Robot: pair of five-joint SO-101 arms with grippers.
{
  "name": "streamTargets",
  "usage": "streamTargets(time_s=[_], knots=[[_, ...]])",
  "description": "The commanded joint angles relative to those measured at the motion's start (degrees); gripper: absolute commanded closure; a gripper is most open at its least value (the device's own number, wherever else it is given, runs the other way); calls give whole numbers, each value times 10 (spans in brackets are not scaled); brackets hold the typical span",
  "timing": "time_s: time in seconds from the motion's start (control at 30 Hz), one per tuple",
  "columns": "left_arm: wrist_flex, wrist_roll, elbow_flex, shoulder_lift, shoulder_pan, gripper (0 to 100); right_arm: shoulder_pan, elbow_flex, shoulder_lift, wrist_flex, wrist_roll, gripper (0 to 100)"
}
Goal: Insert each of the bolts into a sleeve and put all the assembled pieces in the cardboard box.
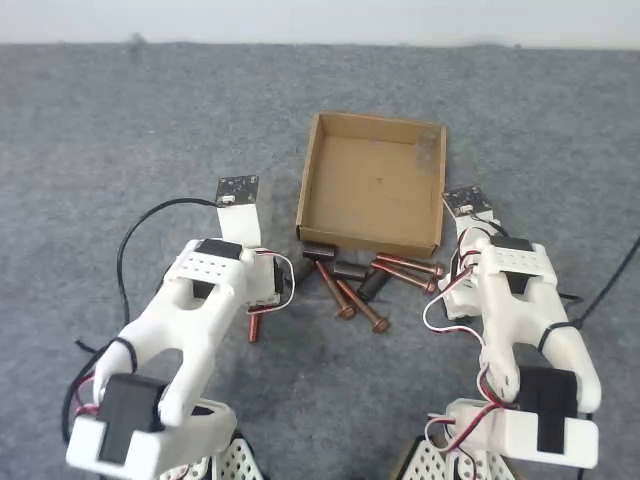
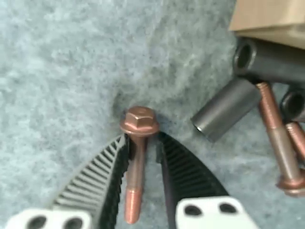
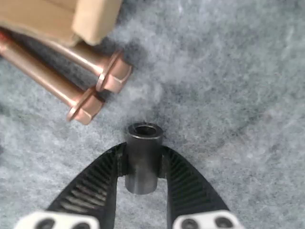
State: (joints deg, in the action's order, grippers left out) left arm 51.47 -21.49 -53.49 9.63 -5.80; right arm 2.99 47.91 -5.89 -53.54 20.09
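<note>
In the left hand (image 2: 141, 138), a copper-coloured metal bolt (image 2: 136, 176) is just being gripped. In the right hand (image 3: 143, 149), a short dark metal sleeve (image 3: 143, 164) is gripped. Joining them seems the next step, so the bolt's tip must be lined up with the sleeve's hole. The brown cardboard box (image 1: 370, 243) is set towards the surface's far edge.

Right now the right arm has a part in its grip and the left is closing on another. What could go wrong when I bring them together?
1. The left gripper is closing on the bolt just below its head, so the long shank may pivot when it meets the sleeve.
2. The right gripper holds the sleeve by its round sides; a push along the bore may slide it out.
3. Loose bolts and sleeves lie close by the box; a swing could scatter them.
</note>
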Motion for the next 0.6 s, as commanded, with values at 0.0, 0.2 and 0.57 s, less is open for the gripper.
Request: streamTargets(time_s=[0.0, 0.2, 0.57], knots=[[4, -7, 57, -35, 3, 919, 4, -8, 5, 14, -2, 991], [39, -4, 101, -96, 2, 921, 4, -8, 5, 13, -2, 991], [23, 79, 84, -55, 21, 989, 4, -8, 3, 13, -4, 991]])
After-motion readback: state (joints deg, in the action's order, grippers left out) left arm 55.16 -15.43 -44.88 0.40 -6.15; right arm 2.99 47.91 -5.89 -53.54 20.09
